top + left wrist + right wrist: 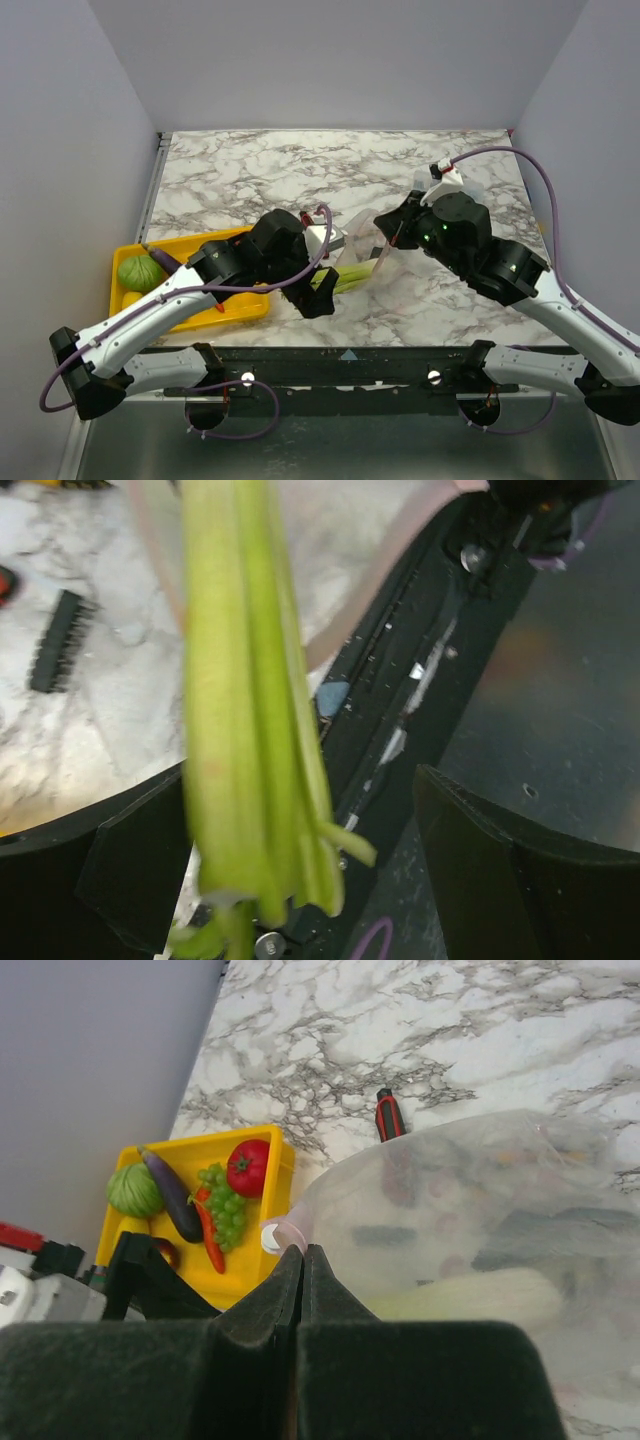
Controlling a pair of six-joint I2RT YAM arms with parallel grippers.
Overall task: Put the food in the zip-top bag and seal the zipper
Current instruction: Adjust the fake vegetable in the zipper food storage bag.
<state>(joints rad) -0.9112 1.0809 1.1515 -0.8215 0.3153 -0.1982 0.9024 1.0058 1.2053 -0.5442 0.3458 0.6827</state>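
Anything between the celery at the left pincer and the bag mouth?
Nothing visible. The celery lies between the open left pincer fingers, aimed at the zip-top bag mouth, its far end over the zipper. The right pincer pinches the zipper rim up at one side, off that path.

A yellow tray is noted at the left of the marble bench, with a round green fruit lying in it. The left gripper is positioned beside the tray's right end, and green celery is seen projecting from it toward the clear zip-top bag, whose raised rim is met by the right gripper.
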